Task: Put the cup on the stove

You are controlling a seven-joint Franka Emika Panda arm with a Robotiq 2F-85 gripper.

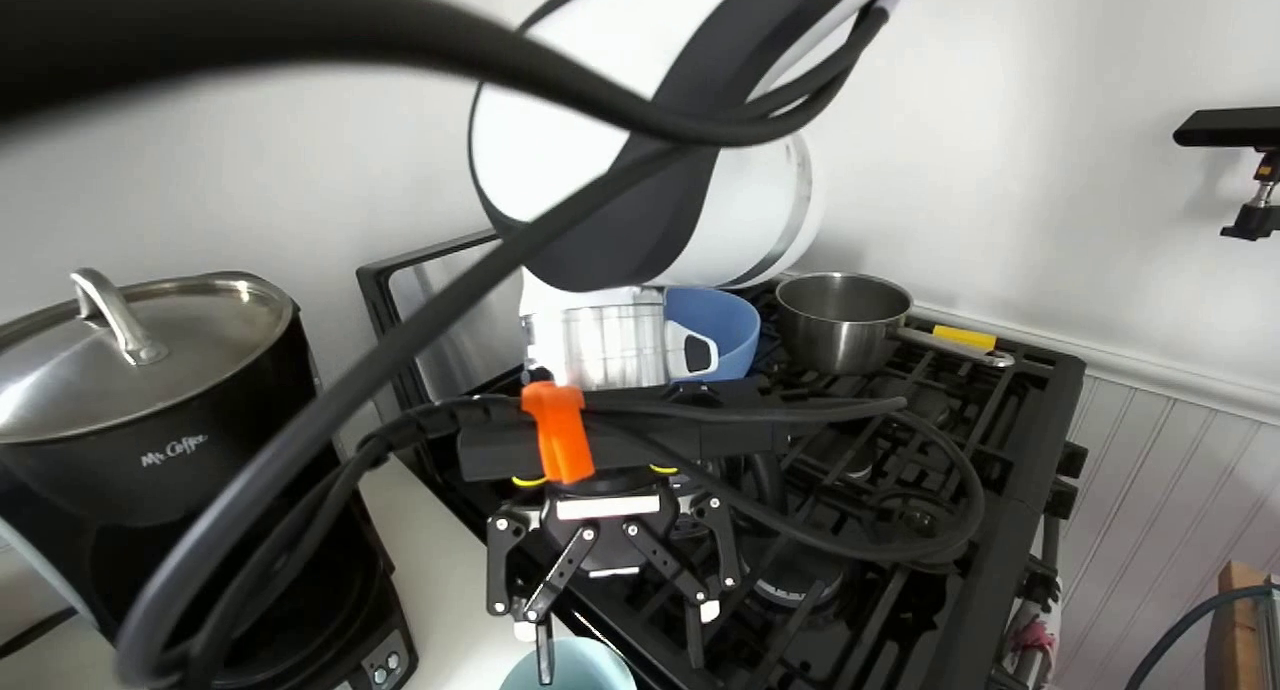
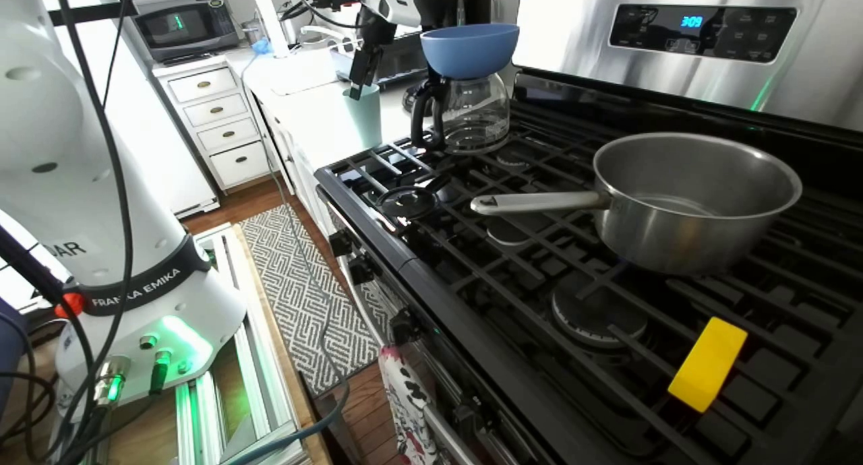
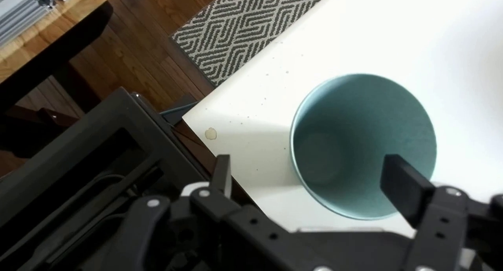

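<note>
The pale blue-green cup [image 2: 366, 118] stands upright on the white counter beside the stove's edge. In the wrist view I look down into the cup [image 3: 346, 145]; an exterior view shows only its top [image 1: 580, 665] at the bottom edge. My gripper [image 3: 308, 167] is open, fingers wide apart. One finger overlaps the cup's mouth; the other is outside the rim, on the stove side. The gripper also shows in both exterior views [image 1: 620, 660] [image 2: 358, 91]. Whether a finger touches the cup cannot be told. The stove [image 2: 472, 249] has black grates and a steel back panel.
On the stove stand a glass carafe [image 2: 475, 111] with a blue bowl [image 2: 470, 50] on top, a steel pot [image 2: 688, 215] with its handle sticking out, and a yellow block [image 2: 708, 364]. A black coffee maker [image 1: 160, 460] stands on the counter. Cables [image 1: 960, 510] hang around the arm.
</note>
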